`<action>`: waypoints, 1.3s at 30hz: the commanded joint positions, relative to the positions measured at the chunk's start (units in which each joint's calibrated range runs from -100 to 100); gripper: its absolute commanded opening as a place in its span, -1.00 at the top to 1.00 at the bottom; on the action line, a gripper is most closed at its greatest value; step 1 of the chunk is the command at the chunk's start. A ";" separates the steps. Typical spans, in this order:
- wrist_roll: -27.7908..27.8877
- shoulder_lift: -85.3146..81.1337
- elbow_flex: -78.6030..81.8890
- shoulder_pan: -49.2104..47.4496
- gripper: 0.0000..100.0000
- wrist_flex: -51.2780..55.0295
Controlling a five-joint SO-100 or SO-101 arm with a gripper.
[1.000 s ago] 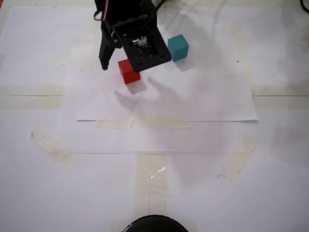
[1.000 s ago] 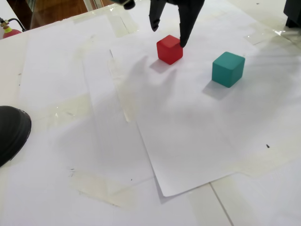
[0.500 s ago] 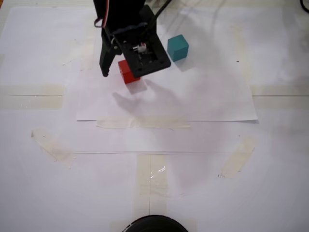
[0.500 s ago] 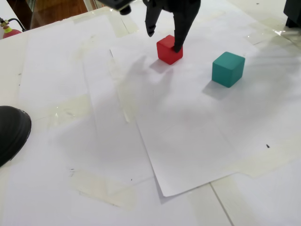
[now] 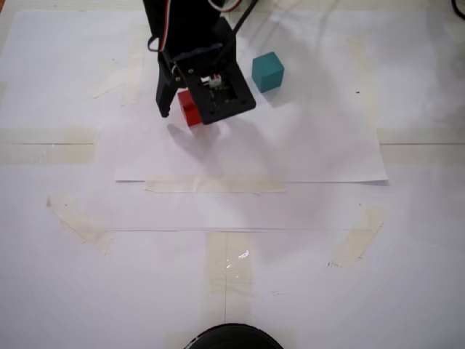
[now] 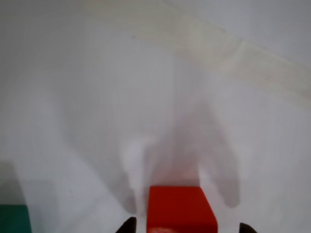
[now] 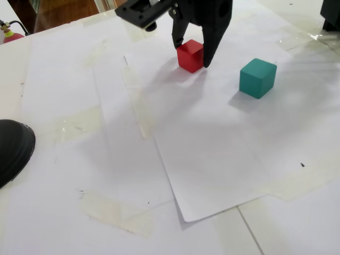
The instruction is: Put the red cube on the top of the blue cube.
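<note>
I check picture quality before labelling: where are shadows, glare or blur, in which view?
Wrist view: soft and hazy overall, the red cube cut by the bottom edge, a grey forked shadow on the paper above it. In a fixed view, the gripper throws a faint shadow below itself and tape glare shows near. In the angled fixed view, the blue cube is sharp, with a soft shadow to its left.

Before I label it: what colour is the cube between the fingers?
Bright red cube, clearest in this fixed view.

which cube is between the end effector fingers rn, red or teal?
The red cube. The end effector straddles it, one finger on each side, open. The teal cube sits apart on the paper, untouched.
</note>
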 commanded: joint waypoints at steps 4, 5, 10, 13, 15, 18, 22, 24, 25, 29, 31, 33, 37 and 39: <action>-0.59 -0.62 0.28 -0.96 0.43 -1.65; -0.63 -0.62 0.28 -0.96 0.44 -1.65; -0.73 -0.62 0.37 -0.96 0.48 -1.57; -0.78 -0.62 0.64 -0.96 0.52 -1.57; -0.78 -0.62 0.82 -0.88 0.55 -1.65; -0.83 -0.62 0.82 -0.88 0.63 -1.65; -0.83 -0.62 0.91 -0.88 0.68 -1.65; -0.88 -0.62 0.91 -0.96 0.69 -1.65; -0.88 -0.62 1.00 -0.96 0.69 -1.65; -1.03 -0.88 1.19 -1.26 0.70 -1.65; -1.22 -1.05 1.28 -1.56 0.70 -1.49; -1.47 -1.22 1.28 -1.79 0.71 -1.16; -1.90 -2.34 1.28 -2.55 0.74 -0.43; -2.10 -3.20 1.28 -3.00 0.75 -0.10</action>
